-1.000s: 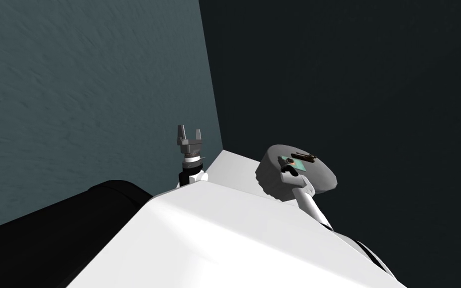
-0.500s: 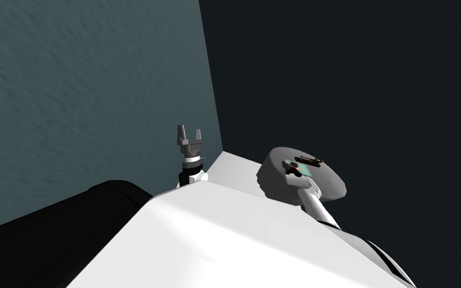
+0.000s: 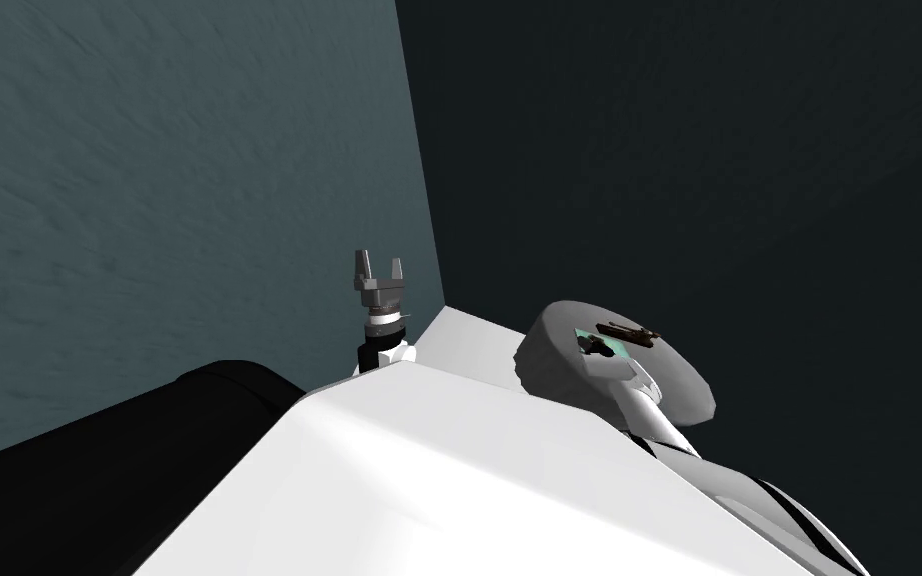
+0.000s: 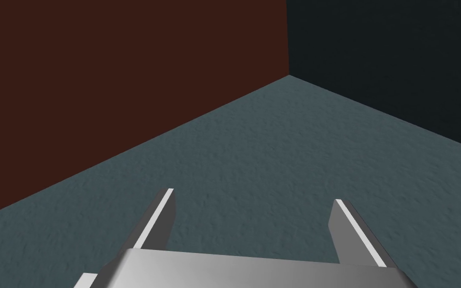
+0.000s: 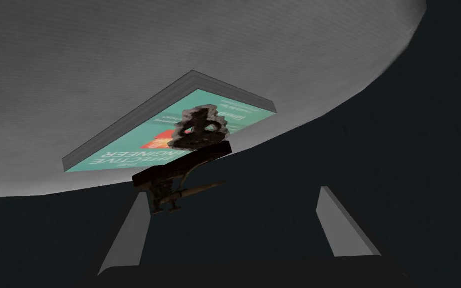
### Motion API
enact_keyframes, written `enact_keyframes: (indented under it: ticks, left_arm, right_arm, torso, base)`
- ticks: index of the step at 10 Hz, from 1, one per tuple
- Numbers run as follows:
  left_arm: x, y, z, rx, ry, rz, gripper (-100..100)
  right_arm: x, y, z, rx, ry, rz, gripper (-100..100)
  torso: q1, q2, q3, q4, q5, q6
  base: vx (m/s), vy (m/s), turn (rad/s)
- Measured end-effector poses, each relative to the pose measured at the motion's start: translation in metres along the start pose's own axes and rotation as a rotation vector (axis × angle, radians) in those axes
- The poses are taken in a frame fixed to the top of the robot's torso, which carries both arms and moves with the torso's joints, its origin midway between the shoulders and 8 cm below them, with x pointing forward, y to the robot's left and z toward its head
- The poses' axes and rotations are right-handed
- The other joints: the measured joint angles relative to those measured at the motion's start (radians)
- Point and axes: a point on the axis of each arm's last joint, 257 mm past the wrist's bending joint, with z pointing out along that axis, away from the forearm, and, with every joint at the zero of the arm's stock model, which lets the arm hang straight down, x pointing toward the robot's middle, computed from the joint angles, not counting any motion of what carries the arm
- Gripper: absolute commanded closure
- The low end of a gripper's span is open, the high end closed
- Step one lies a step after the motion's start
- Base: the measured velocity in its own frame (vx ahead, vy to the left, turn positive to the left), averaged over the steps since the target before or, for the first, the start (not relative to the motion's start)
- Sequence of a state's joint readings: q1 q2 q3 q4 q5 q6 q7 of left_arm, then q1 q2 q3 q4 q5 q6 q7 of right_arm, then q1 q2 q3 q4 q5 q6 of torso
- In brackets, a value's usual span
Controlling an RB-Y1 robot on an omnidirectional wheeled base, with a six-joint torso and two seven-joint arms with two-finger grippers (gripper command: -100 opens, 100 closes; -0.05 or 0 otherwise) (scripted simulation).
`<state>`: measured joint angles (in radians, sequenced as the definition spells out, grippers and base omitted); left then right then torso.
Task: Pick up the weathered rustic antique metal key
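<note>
The key (image 5: 184, 167), dark brown, is seen in the right wrist view against a teal book (image 5: 124, 156), which is laid flat on a round grey desk (image 5: 174, 45) (the desk's far part is cut off by the picture's edge). Another, rough-edged thing is set over the book's cover. The key's toothed end is drawn past the desk's rim in that view, just at the tip of one finger (image 5: 124, 235) of the right jaws. Whether the key is touched by that finger cannot be told, since the two overlap there.

The right jaws are spread wide and nothing is clasped between them. The other finger (image 5: 347, 227) is well apart from the key. Some of the print on the book's cover is too small to be read.

In the head view the key is found on the desk just beside the book, on the side away from the robot. Whether it rests on the book or on the desk cannot be settled. The right arm (image 3: 641, 402) is stretched over the desk's near rim, with its hand partly lost against the book.

The left jaws are held upright, well apart from the desk, with their fingers (image 4: 157, 220) parted and empty.
</note>
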<state>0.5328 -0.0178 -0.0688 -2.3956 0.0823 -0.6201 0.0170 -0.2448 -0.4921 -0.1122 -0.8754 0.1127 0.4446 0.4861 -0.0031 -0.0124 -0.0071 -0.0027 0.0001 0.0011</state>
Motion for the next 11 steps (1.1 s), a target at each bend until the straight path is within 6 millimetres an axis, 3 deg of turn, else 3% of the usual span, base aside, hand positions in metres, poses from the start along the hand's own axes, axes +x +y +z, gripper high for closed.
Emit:
enact_keyframes:
  ticks: [5, 7, 8, 9, 11]
  left_arm:
    - [0.0, 0.0, 0.0, 0.0, 0.0, 0.0, 0]
    - [0.0, 0.0, 0.0, 0.0, 0.0, 0.0, 0]
    - [0.0, 0.0, 0.0, 0.0, 0.0, 0.0, 0]
    - [0.0, 0.0, 0.0, 0.0, 0.0, 0.0, 0]
    - [0.0, 0.0, 0.0, 0.0, 0.0, 0.0, 0]
  right_arm:
    - [0.008, -0.068, 0.008, 0.163, 0.04, -0.11, -100]
    - [0.024, -0.093, 0.004, 0.214, 0.068, -0.141, -100]
    - [0.025, -0.095, 0.004, 0.217, 0.07, -0.143, 0]
    - [0.024, -0.095, 0.004, 0.217, 0.069, -0.143, -100]
    - [0.029, -0.113, 0.004, 0.224, 0.078, -0.134, -100]
  torso:
    - [-0.002, 0.002, 0.001, 0.0, -0.001, 0.0]
    - [-0.003, 0.002, 0.001, 0.0, -0.001, 0.0]
    - [-0.001, 0.007, 0.004, 0.001, -0.001, 0.0]
    - [0.001, 0.011, 0.006, 0.002, 0.0, 0.0]
    - [0.004, 0.012, 0.006, 0.002, 0.001, 0.0]
  base:
    - [0.162, -0.039, 0.02]
    - [0.12, -0.061, 0.027]
    - [0.014, -0.008, 0.001]
    - [0.032, 0.029, 0.128]
    - [0.038, 0.042, 0.122]
